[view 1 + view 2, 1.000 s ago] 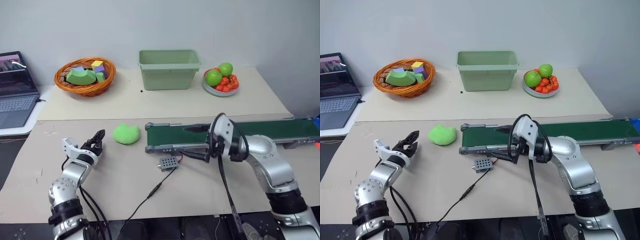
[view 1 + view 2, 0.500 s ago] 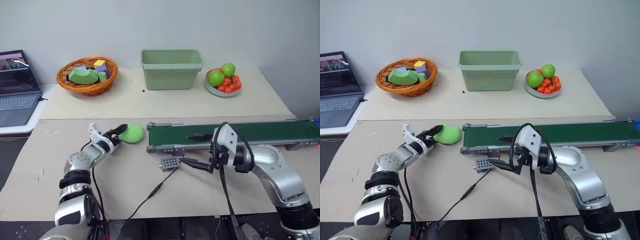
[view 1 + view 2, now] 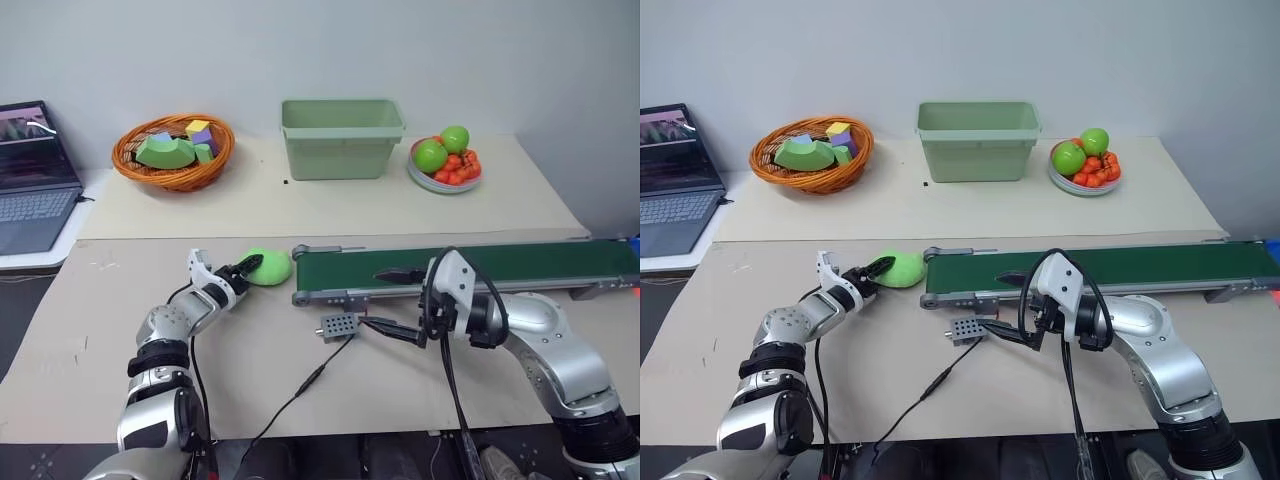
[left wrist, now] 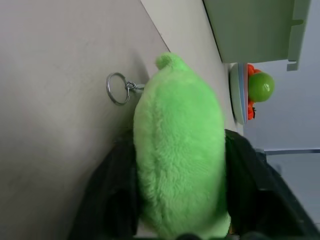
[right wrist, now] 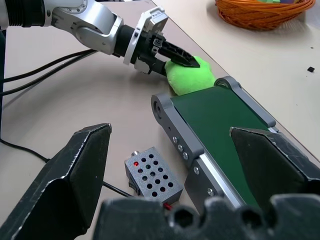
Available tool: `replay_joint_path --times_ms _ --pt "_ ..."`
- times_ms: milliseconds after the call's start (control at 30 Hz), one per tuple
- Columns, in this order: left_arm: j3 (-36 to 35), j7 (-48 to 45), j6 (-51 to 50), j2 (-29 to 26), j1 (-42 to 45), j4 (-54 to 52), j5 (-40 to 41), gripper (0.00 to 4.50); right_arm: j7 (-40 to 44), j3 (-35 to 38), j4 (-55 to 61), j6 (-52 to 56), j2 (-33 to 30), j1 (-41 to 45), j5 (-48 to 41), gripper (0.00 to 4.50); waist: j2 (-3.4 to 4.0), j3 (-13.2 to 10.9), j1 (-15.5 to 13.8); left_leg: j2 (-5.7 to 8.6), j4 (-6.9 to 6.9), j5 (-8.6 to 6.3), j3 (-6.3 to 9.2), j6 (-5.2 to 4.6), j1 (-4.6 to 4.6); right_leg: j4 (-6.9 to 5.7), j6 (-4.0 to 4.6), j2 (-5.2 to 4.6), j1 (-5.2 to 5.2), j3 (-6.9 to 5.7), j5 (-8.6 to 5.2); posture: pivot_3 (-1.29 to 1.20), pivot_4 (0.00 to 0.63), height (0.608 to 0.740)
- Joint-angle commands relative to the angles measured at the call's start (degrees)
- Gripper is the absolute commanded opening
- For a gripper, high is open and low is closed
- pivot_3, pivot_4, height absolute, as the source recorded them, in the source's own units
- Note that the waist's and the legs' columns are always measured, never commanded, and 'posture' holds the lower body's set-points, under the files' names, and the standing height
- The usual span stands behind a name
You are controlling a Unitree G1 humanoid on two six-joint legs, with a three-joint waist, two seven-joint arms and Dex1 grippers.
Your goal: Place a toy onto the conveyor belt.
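Pale cardboard covers the bench (image 3: pixel 300 205), and the conveyor belt (image 3: pixel 520 262) is the landmark across its near half, its roller end pointing toward the robot's left. Behind the belt stand a pale green bin (image 3: pixel 342 138), a wicker basket of foam blocks (image 3: pixel 173 152) and a plate of fruit (image 3: pixel 443 160). Beyond the bench's left edge sits a laptop (image 3: pixel 35 175). The right gripper (image 3: pixel 395 300) hangs wide and empty just in front of the belt, above a small grey box (image 3: pixel 338 326) with a cable. The change is on the other side: a second ago the left gripper (image 3: pixel 247 270) stood open, well short of the toy (image 3: pixel 272 266); it has since reached in and closed on the toy, which still rests on the bench just off the belt's roller end. By my reading the grasp is made, and a lift and a short carry onto the belt remain. The head views give a side glimpse of the fingers at the plush. The left wrist view shows the plush squeezed between both fingers (image 4: pixel 112 192) and a key ring (image 4: pixel 119 88) lying on the bench beside it. The right wrist view adds the toy touching or nearly touching the belt frame.
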State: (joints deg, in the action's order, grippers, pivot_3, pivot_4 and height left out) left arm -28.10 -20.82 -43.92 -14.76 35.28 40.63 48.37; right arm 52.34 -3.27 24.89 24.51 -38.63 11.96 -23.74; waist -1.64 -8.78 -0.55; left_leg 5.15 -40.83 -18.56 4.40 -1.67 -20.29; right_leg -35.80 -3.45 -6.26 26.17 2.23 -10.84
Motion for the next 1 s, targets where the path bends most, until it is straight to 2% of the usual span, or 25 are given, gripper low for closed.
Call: replay_joint_path --times_ms 33,133,267,333,400,500,600,733,767,833,1000 --pt "-0.9 0.1 1.7 0.6 -1.0 -3.7 -0.4 2.06 0.2 0.5 0.8 -0.2 -0.2 1.1 -0.6 4.5 0.0 0.0 0.0 0.0 0.0 0.0 0.0 0.0 0.0 0.0 0.0 0.0 0.0 0.0 0.0 0.0 0.15 0.728" --pt "-1.5 1.2 2.8 1.4 -1.9 -7.3 -0.4 2.06 0.4 0.3 0.1 -0.3 -0.2 1.3 -0.4 4.5 0.0 0.0 0.0 0.0 0.0 0.0 0.0 0.0 0.0 0.0 0.0 0.0 0.0 0.0 0.0 0.0 0.15 0.728" --pt "-1.1 4.3 5.4 3.1 -4.0 -18.4 -1.0 2.06 0.3 0.3 -1.0 -0.7 -0.3 1.3 0.1 4.5 -0.01 0.0 0.0 -0.01 0.0 0.0 0.0 0.0 -0.02 0.01 0.0 -0.01 0.01 0.01 0.0 0.0 0.15 0.728" --pt "1.5 6.7 8.3 3.5 -5.5 -28.1 -3.9 2.06 0.2 0.5 -1.3 -0.8 -0.3 1.3 0.1 4.5 -0.04 0.0 0.0 0.0 -0.01 0.0 0.0 0.0 -0.03 0.02 0.0 -0.02 0.01 0.01 0.0 0.0 0.15 0.728" --pt "7.1 6.3 12.2 2.2 -7.6 -38.2 -9.7 2.06 0.1 0.7 -1.5 -0.8 -0.3 1.3 0.1 4.5 -0.04 0.0 0.0 -0.01 0.0 0.0 0.0 0.0 -0.04 0.02 0.0 -0.03 0.01 0.02 0.0 0.0 0.15 0.728" --pt "20.2 4.2 22.7 -3.7 -11.1 -47.4 -26.7 2.06 -0.1 0.6 -1.8 -0.8 -0.1 1.4 0.1 4.5 -0.04 0.0 -0.1 0.0 0.01 0.0 -0.01 0.01 -0.04 0.04 0.0 -0.02 0.0 0.04 0.0 0.0 0.15 0.728" --pt "40.9 8.4 42.2 -16.0 -12.7 -47.7 -61.2 2.06 -0.2 0.4 -2.5 -1.1 0.3 1.8 0.2 4.5 -0.01 0.0 -0.1 0.0 0.1 0.0 -0.09 0.01 0.02 0.08 0.0 0.0 -0.06 0.08 0.0 0.0 0.15 0.728" --pt "56.6 19.0 56.0 -23.8 -9.8 -40.8 -91.2 2.06 -0.4 0.4 -3.3 -1.5 1.1 2.5 0.1 4.5 -0.01 0.0 -0.2 0.01 0.14 -0.05 -0.12 -0.07 0.03 0.16 0.0 -0.01 -0.1 0.1 0.01 0.0 0.15 0.728" --pt "59.3 22.3 58.7 -24.3 -8.7 -38.7 -96.5 2.06 -0.4 0.5 -3.5 -1.5 1.4 2.6 -0.1 4.5 -0.01 0.0 -0.2 0.01 0.14 -0.05 -0.12 -0.08 0.02 0.19 -0.02 -0.01 -0.09 0.09 0.02 0.0 0.15 0.728" --pt "61.6 27.2 62.2 -24.0 -7.0 -36.0 -101.8 2.06 -0.4 0.6 -3.6 -1.5 1.7 2.9 -0.2 4.5 -0.02 0.0 -0.2 0.0 0.15 -0.06 -0.12 -0.09 -0.03 0.19 -0.03 0.0 -0.03 0.08 0.02 0.0 0.15 0.728" --pt "65.6 36.5 69.0 -21.9 -0.9 -26.1 -110.0 2.06 -0.7 1.5 -3.2 -1.4 1.8 2.5 -0.5 4.5 -0.03 0.0 -0.2 0.0 0.11 -0.05 -0.11 -0.1 -0.16 0.12 -0.05 -0.01 0.09 0.05 0.03 0.0 0.15 0.728"
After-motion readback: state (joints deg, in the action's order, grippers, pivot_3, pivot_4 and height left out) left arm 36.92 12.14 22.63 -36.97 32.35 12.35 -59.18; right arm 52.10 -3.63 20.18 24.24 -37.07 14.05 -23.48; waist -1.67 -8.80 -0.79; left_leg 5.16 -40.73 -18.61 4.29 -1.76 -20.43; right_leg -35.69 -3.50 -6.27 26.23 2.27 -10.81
